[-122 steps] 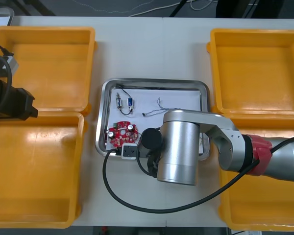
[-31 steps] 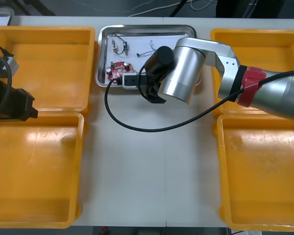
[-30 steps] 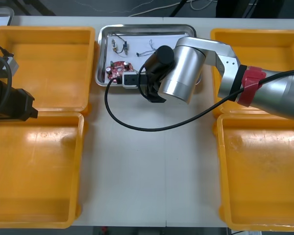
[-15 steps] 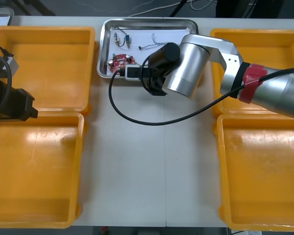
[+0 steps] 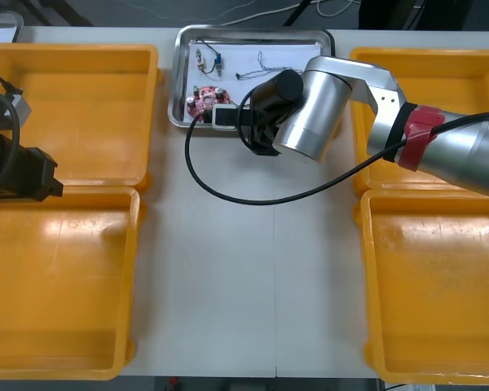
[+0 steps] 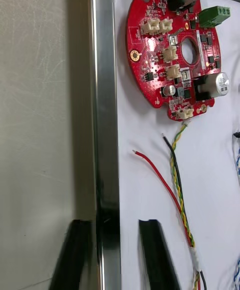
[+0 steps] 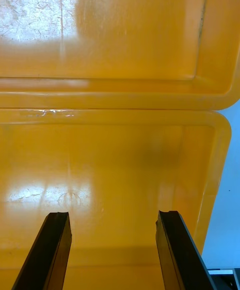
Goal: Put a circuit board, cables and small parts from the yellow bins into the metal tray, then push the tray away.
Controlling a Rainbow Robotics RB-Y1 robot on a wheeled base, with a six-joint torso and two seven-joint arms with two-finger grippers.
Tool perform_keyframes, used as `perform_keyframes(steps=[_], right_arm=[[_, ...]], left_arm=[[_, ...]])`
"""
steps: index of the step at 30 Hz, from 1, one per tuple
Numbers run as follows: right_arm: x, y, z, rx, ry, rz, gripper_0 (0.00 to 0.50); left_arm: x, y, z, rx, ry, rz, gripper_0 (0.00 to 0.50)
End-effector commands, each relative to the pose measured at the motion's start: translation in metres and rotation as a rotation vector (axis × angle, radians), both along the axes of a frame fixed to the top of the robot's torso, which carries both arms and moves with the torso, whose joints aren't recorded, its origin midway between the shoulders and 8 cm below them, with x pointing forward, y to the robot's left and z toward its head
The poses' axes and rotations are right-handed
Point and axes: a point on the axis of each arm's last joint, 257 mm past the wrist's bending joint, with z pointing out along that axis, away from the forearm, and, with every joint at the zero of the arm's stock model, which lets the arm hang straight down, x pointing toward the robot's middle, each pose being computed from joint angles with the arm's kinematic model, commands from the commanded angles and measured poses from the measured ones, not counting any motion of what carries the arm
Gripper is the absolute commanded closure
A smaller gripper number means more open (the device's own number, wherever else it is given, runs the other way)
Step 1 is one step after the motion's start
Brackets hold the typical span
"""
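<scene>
Right fingers [image 6: 75, 255] open astride tray [image 6: 105, 120] rim; left fingers [image 7: 52, 250] spread, idle over bin [image 7: 120, 170]. Risk: overpush sends tray off surface [image 5: 253, 269] edge.

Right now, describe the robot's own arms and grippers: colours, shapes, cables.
The right arm is a fat silver cylinder with a red band, a black wrist and a looping black cable. The right gripper has two flat black fingers. The left arm is black and blocky; the left gripper has matching black fingers.
</scene>
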Motion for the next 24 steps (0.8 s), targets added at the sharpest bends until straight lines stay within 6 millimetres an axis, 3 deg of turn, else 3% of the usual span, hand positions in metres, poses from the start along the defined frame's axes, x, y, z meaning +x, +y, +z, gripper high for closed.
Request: perform_keyframes(steps=[1, 7, 10, 20, 24], right_arm=[[0.004, 0.028, 0.043, 0.007, -0.064, 0.047, 0.0], [0.004, 0.028, 0.043, 0.007, -0.064, 0.047, 0.0], [-0.007, 0.037, 0.027, 0.012, -0.031, 0.062, 0.0], [-0.041, 0.041, 0.049, 0.005, 0.055, 0.027, 0.0], [-0.059, 0.034, 0.061, 0.001, 0.112, -0.008, 0.0]], left_arm=[[0.001, 0.014, 0.014, 0.024, -0.046, 0.03, 0.0], [0.001, 0.014, 0.014, 0.024, -0.046, 0.03, 0.0], [0.001, 0.014, 0.014, 0.024, -0.046, 0.03, 0.0], [0.001, 0.014, 0.014, 0.024, -0.046, 0.03, 0.0], [0.001, 0.014, 0.014, 0.024, -0.046, 0.03, 0.0]])
